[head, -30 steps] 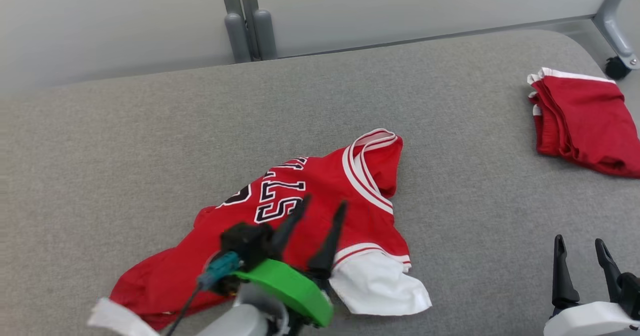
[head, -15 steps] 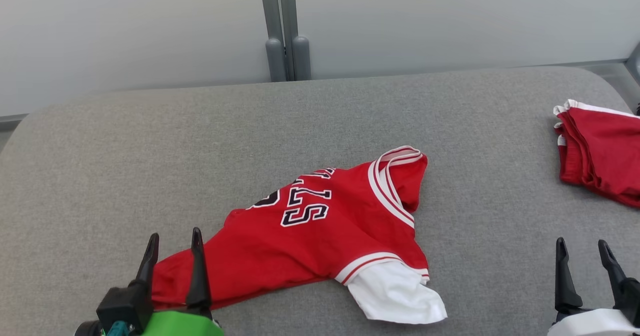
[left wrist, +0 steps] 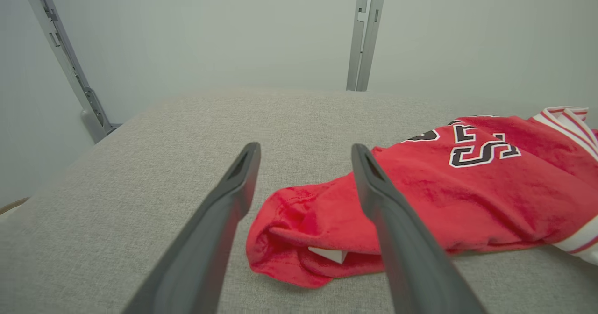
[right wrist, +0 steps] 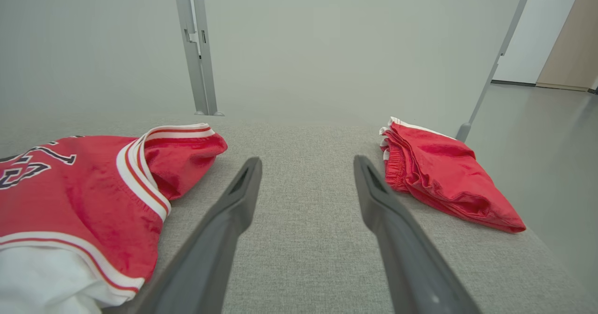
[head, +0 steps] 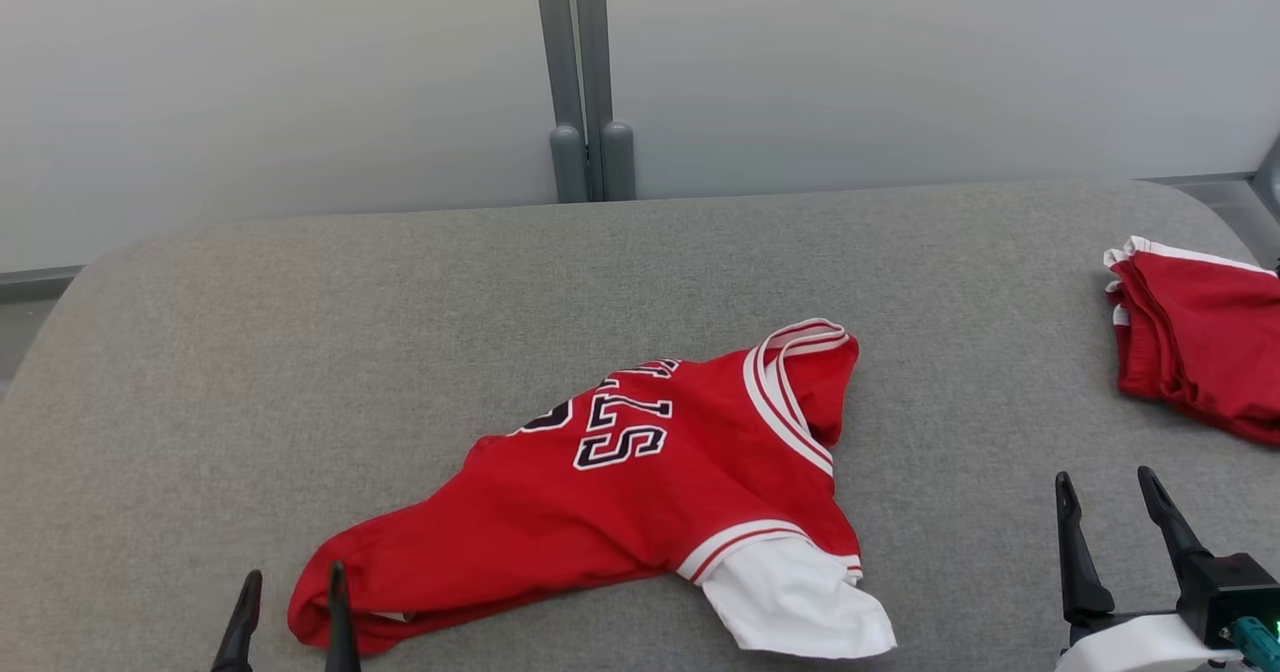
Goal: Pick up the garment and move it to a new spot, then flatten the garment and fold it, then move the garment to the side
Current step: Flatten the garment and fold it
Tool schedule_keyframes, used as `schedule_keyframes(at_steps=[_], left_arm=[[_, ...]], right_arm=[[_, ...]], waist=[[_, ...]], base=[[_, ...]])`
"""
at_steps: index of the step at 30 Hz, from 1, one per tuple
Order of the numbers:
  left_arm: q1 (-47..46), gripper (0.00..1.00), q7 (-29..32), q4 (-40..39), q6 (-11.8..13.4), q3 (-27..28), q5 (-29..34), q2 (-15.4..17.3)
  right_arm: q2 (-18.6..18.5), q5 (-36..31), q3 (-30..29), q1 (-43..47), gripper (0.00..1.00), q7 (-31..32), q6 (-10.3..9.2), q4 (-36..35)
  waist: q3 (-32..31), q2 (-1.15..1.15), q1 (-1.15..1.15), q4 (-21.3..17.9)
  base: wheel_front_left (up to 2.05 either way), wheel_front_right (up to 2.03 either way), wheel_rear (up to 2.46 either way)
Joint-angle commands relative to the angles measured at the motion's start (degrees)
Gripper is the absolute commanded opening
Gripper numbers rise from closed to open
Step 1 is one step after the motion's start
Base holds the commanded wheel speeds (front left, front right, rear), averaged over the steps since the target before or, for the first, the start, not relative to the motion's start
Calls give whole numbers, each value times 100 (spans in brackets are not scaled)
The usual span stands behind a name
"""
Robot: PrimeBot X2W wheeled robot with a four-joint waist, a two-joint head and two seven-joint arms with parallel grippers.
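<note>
The red jersey point(head: 640, 492) was found lying crumpled on the grey padded surface point(head: 300, 352), near its front edge and about midway across, neither flattened nor folded. Its hem end was bunched towards the robot's left, and its striped trim point(head: 790, 392) in white and red was turned towards the right. A white sleeve point(head: 800, 602) was seen spilling out from under a striped cuff at the near side.

Black lettering point(head: 620, 432) outlined in white was printed across the chest and was seen turned sideways from the head. An "S" could be read, while the other letters were partly lost in the folds. A small white tag point(left wrist: 328, 254) was tucked inside the rolled hem, and no writing could be made out on it.

The left gripper point(head: 293, 572) was held with its fingers spread and nothing between them, just beside the hem end. The right gripper point(head: 1103, 475) was likewise spread and empty, above bare surface well apart from the jersey. A folded red garment point(head: 1200, 342) with white edging was lying at the far right, and a metal post point(head: 585, 72) was seen standing behind the surface
</note>
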Motion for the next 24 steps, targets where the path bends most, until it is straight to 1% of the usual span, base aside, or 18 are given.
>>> schedule_keyframes(at_steps=[1,4,8,12,16,20,22,23,24], left_arm=[[80,100,-14,11,-94,136,130,-95],[111,100,-15,63,-284,393,375,-265],[89,100,-15,123,-561,548,568,-414],[29,100,-15,117,-764,648,746,-506],[-27,100,-16,133,-871,731,806,-578],[-79,100,-16,141,-921,802,846,-608],[-69,100,-16,134,-879,959,689,-619],[-22,100,-14,236,-821,1114,486,-627],[-26,100,-15,277,-801,1184,432,-634]], right_arm=[[-22,-37,-15,2,100,-14,-7,26],[-14,-64,-12,14,100,-14,-7,66],[-34,-127,53,0,100,-14,-7,94],[-37,-144,97,-48,100,-14,-7,77],[-32,-148,112,-56,100,-14,-7,59],[-15,-152,57,-74,100,-14,-7,-21],[11,-56,94,-125,100,-14,-7,-105],[20,41,202,-135,100,-14,-7,-147],[30,112,370,-118,100,-14,-6,-141]], waist=[[-13,0,0,30],[-18,0,0,55],[4,0,0,65],[28,0,0,45],[43,0,0,33],[50,0,0,38],[47,0,0,34],[44,0,0,27],[47,0,0,23]], base=[[0,0,0],[0,0,0],[0,0,0],[0,0,0],[0,0,0],[0,0,0],[0,0,0],[0,0,0],[0,0,0]])
